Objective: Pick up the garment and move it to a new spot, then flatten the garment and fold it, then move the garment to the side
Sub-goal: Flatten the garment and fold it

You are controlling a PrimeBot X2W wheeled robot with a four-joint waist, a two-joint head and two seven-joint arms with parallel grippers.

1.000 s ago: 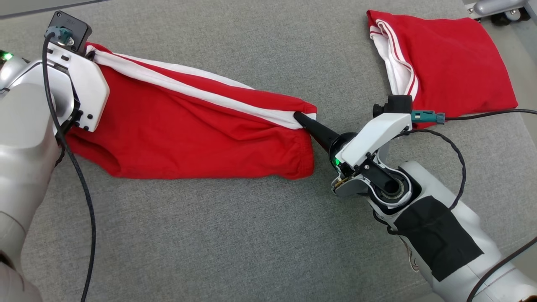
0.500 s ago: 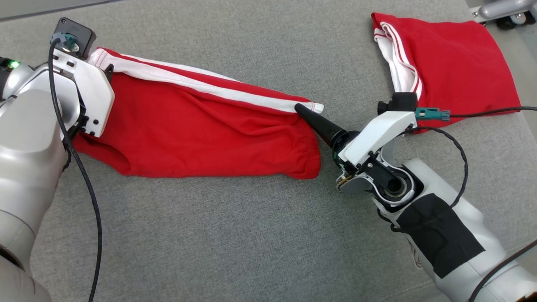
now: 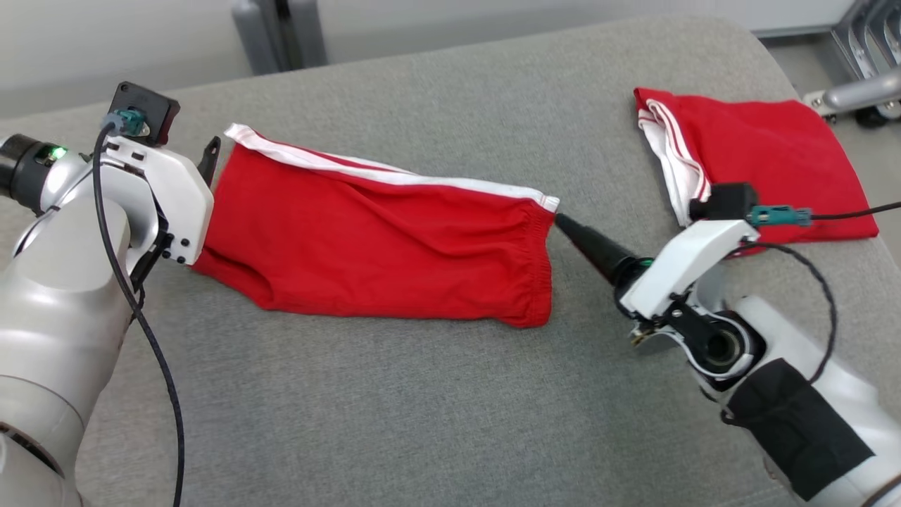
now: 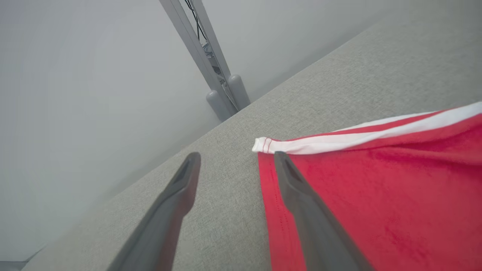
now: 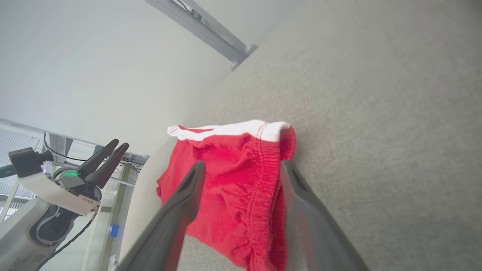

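Looking through the head view, you count two red pieces on the grey cushion (image 3: pixel 422 394): the garment (image 3: pixel 380 246) spread flat between the two arms, and a folded garment (image 3: pixel 774 155) at far right. The wrist views add the finger gaps. Your left gripper (image 4: pixel 235 158) stands fingers apart astride the striped hem corner, and your right gripper (image 5: pixel 241 165) stands fingers apart at the waistband end, neither clamped.

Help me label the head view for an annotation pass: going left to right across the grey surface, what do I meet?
In order: left hand → red shorts lying spread out → right hand → folded red garment.
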